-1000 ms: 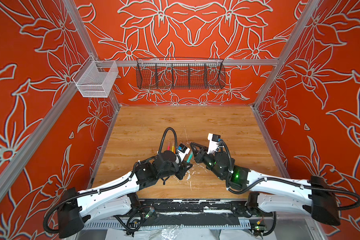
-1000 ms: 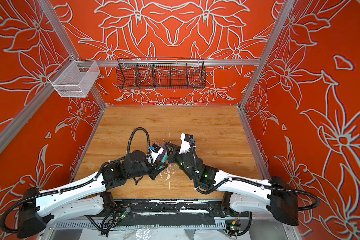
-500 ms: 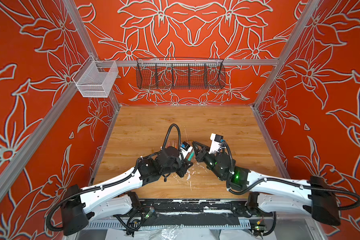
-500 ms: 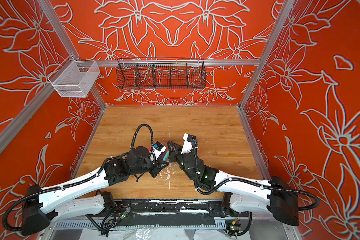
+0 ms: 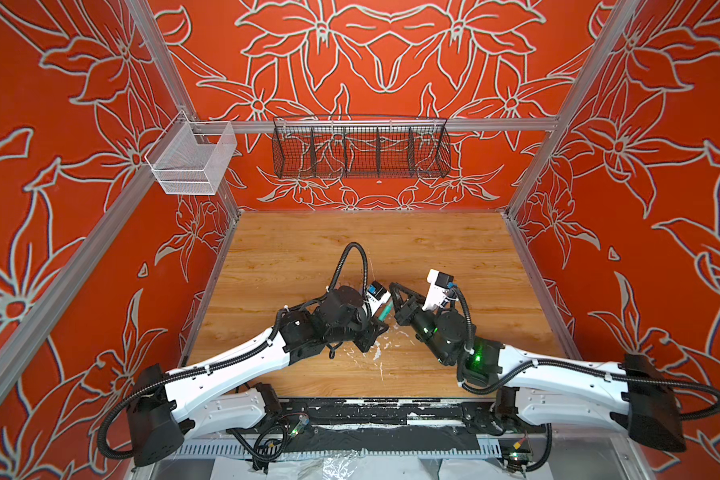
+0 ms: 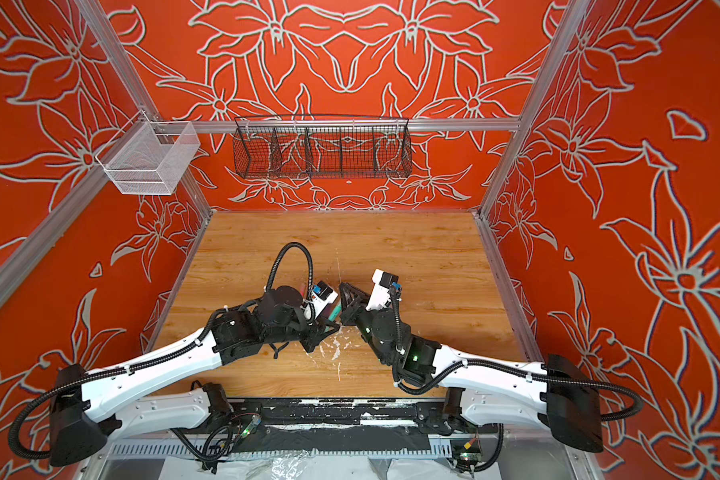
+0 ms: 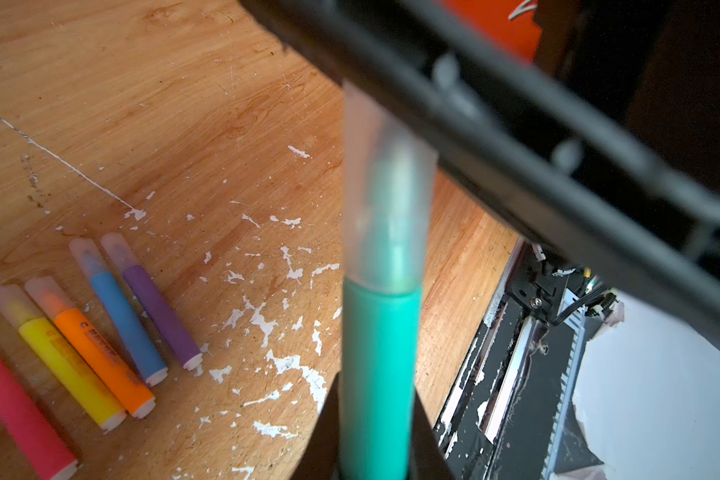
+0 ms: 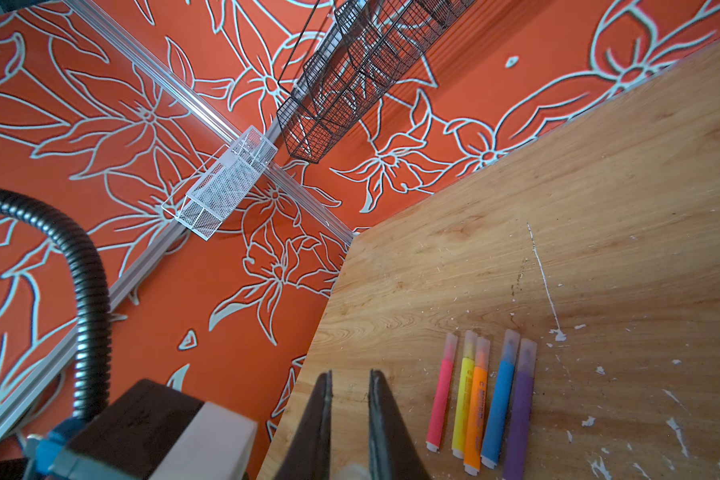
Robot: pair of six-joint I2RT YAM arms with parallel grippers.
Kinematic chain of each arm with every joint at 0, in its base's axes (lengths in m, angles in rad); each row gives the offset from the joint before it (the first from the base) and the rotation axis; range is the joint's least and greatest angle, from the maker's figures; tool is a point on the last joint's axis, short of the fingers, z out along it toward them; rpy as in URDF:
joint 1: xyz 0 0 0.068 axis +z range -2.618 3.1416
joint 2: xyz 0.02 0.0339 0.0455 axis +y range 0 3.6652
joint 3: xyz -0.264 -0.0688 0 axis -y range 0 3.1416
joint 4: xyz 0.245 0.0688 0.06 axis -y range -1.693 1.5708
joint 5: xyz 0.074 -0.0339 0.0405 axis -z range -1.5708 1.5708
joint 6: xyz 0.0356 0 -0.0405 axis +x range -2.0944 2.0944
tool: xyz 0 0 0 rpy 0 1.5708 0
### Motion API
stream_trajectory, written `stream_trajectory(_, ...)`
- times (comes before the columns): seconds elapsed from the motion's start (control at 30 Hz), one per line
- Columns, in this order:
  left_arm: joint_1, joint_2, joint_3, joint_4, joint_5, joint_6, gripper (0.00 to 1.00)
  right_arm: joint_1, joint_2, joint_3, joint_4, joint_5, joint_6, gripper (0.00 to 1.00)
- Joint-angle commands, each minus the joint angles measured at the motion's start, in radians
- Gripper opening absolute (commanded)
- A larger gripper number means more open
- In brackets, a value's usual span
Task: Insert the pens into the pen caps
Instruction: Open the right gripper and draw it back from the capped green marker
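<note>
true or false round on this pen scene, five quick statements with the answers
1. Five pens lie side by side on the table, all capped. True.
2. The left fingers are empty. False: they grip the green pen.
3. The green pen's tip sits inside a clear cap. True.
4. The black wire basket on the back wall holds pens. False: nothing shows in it.
5. The orange pen lies at one end of the row. False: it lies between the yellow pen and the blue pen.
</note>
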Motion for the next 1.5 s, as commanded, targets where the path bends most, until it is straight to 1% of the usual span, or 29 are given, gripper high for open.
stream_trajectory(0.0, 0.069, -0.024, 0.115, 0.344, -0.195, -0.033, 0.0, 0.11, 0.03, -0.067, -0.159, -0.234, 0.011, 0.0)
stream_trajectory(0.07, 0.069, -0.025, 0.122, 0.354, -0.207, -0.016, 0.0, 0.116, 0.037, -0.073, -0.139, -0.229, 0.014, 0.0)
stream_trajectory(0.27, 0.076, -0.016, 0.16, 0.395, -0.302, 0.031, 0.0, 0.128, 0.06, -0.064, -0.12, -0.245, 0.027, 0.0)
stream_trajectory(0.4, 0.089, 0.02, 0.24, 0.368, -0.352, 0.051, 0.0, 0.143, 0.083, -0.061, -0.105, -0.244, 0.027, 0.0)
stream_trajectory(0.5, 0.105, 0.061, 0.329, 0.311, -0.375, 0.048, 0.0, 0.155, 0.1, -0.082, -0.047, -0.235, 0.026, 0.0)
stream_trajectory(0.6, 0.117, 0.088, 0.369, 0.315, -0.373, 0.04, 0.0, 0.167, 0.13, -0.099, 0.051, -0.248, 0.015, 0.0)
stream_trajectory(0.7, 0.117, 0.085, 0.363, 0.318, -0.357, 0.032, 0.0, 0.166, 0.133, -0.066, 0.0, -0.222, 0.007, 0.0)
stream_trajectory(0.77, 0.117, 0.064, 0.332, 0.312, -0.323, 0.026, 0.0, 0.151, 0.109, -0.066, -0.024, -0.21, 0.004, 0.0)
stream_trajectory(0.87, 0.117, 0.006, 0.227, 0.299, -0.277, 0.01, 0.0, 0.107, 0.041, -0.046, -0.145, -0.179, -0.001, 0.13)
stream_trajectory(0.93, 0.117, -0.037, 0.153, 0.257, -0.278, -0.007, 0.0, 0.063, -0.014, -0.042, -0.219, -0.166, -0.015, 0.27)
stream_trajectory(0.97, 0.117, -0.057, 0.113, 0.228, -0.286, -0.019, 0.0, 0.04, -0.048, -0.041, -0.268, -0.147, -0.017, 0.35)
stream_trajectory(1.0, 0.117, -0.075, 0.072, 0.197, -0.303, -0.032, 0.0, 0.016, -0.08, -0.04, -0.31, -0.129, -0.03, 0.43)
stream_trajectory(1.03, 0.118, -0.091, 0.032, 0.18, -0.321, -0.044, 0.0, -0.003, -0.114, -0.04, -0.349, -0.114, -0.039, 0.48)
stream_trajectory(1.1, 0.126, -0.131, -0.06, 0.156, -0.392, -0.08, 0.0, -0.048, -0.183, -0.041, -0.44, -0.081, -0.056, 0.6)
stream_trajectory(1.17, 0.161, -0.158, -0.128, 0.117, -0.435, -0.137, 0.0, -0.076, -0.237, -0.039, -0.513, -0.029, -0.091, 0.73)
stream_trajectory(1.2, 0.192, -0.173, -0.16, 0.099, -0.433, -0.173, 0.0, -0.091, -0.256, -0.032, -0.565, 0.003, -0.101, 0.76)
stream_trajectory(1.3, 0.282, -0.23, -0.247, 0.077, -0.416, -0.264, 0.0, -0.132, -0.297, -0.017, -0.689, 0.079, -0.122, 0.82)
stream_trajectory(1.37, 0.318, -0.262, -0.3, 0.079, -0.416, -0.319, 0.0, -0.154, -0.319, -0.018, -0.751, 0.125, -0.128, 0.85)
stream_trajectory(1.47, 0.361, -0.268, -0.353, 0.081, -0.389, -0.375, 0.0, -0.183, -0.36, -0.036, -0.81, 0.151, -0.123, 0.86)
